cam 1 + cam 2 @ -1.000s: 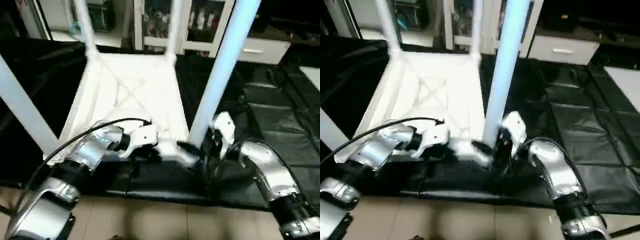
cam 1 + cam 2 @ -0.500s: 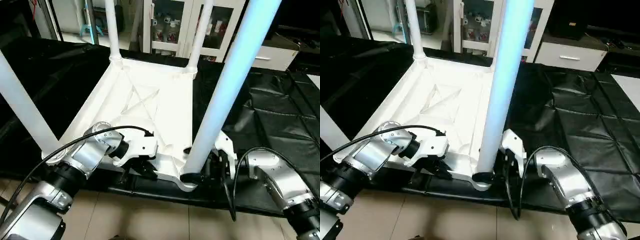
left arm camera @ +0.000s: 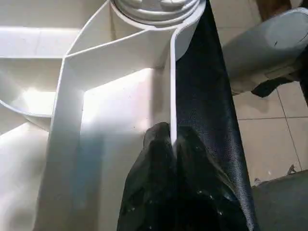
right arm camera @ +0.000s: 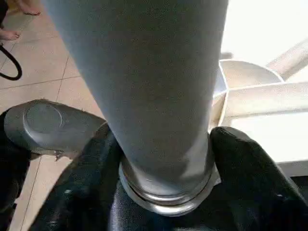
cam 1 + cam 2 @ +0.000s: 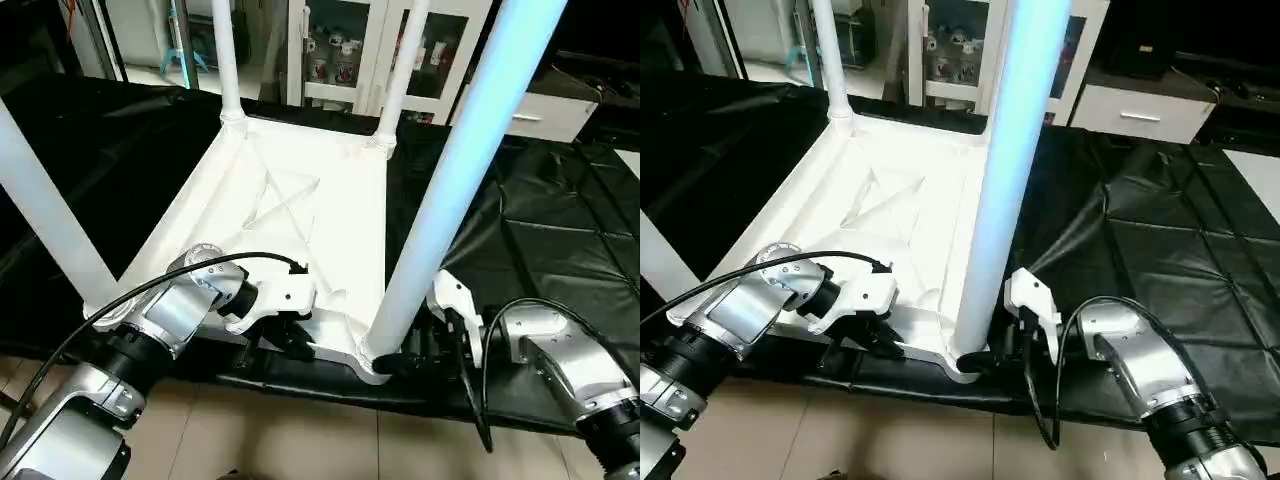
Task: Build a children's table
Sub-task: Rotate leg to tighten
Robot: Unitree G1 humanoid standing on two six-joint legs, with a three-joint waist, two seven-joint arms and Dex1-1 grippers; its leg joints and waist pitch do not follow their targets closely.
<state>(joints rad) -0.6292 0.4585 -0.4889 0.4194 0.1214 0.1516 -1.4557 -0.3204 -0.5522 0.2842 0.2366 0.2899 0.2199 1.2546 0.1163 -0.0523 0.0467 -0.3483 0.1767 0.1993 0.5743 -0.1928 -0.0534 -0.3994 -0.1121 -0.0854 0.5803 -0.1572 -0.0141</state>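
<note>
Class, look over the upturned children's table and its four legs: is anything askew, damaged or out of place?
Nothing stands out. The tabletop lies underside up on the black cover, and all four legs stand in its corner sockets. No cracks or loose parts show.

left forearm (image 5: 165,318): rounded silver shell, black joint ring | white wrist housing (image 5: 285,290) | thin black cable (image 5: 150,290) looping over it | right forearm (image 5: 555,360): silver, ribbed black cuff, black cable (image 5: 470,370) | fingers (image 3: 163,192): matte black
</note>
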